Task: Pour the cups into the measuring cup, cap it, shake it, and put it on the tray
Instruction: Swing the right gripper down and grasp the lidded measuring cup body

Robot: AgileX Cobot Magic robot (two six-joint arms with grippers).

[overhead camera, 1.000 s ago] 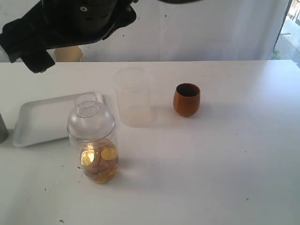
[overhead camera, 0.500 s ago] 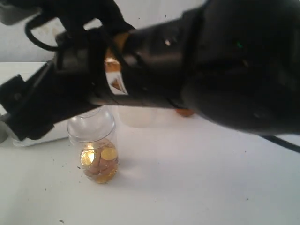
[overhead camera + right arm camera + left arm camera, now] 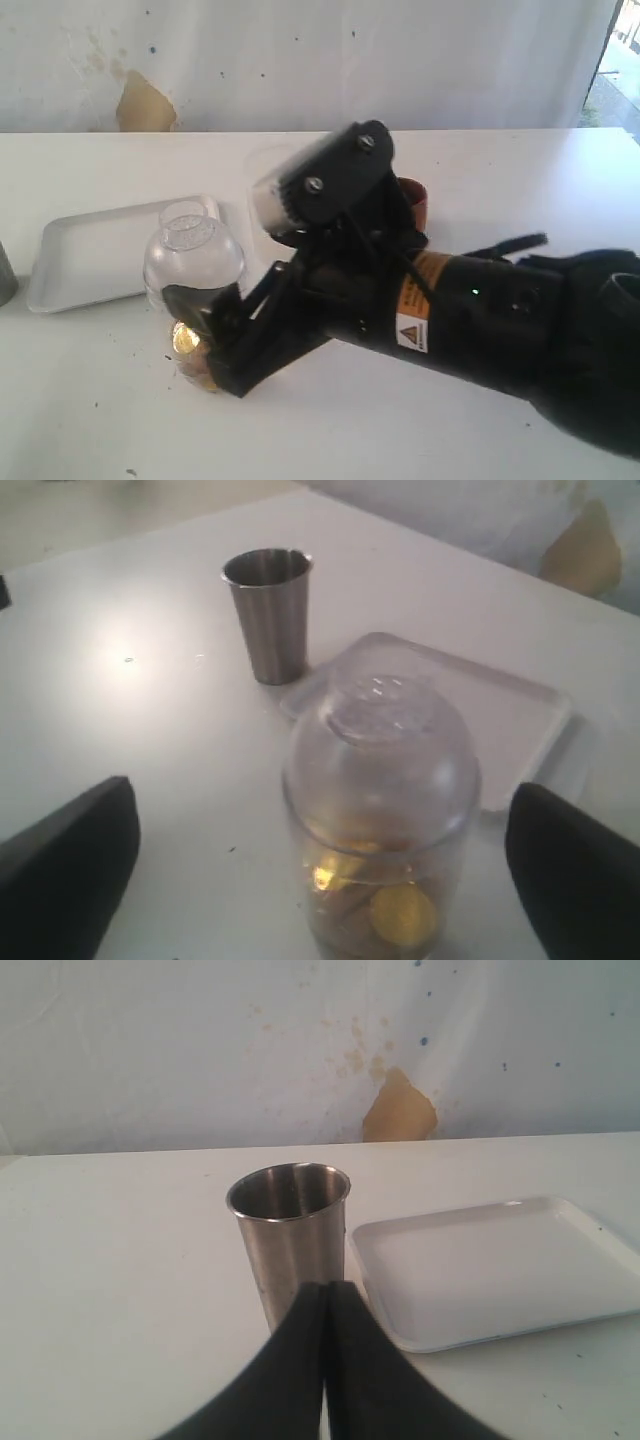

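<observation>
Right gripper (image 3: 320,865) spread wide, jaws still short of the capped measuring cup (image 3: 375,880), not touching yet. Best to centre up, squeeze below the cap (image 3: 385,715), lift straight for the shake. Tray (image 3: 520,715) just behind the cup; steel tumbler (image 3: 268,610) beyond.

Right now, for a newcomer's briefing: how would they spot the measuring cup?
Start at the white tray. At its near right corner in the exterior view stands the measuring cup. Only it has a clear domed cap and golden pieces inside.
</observation>
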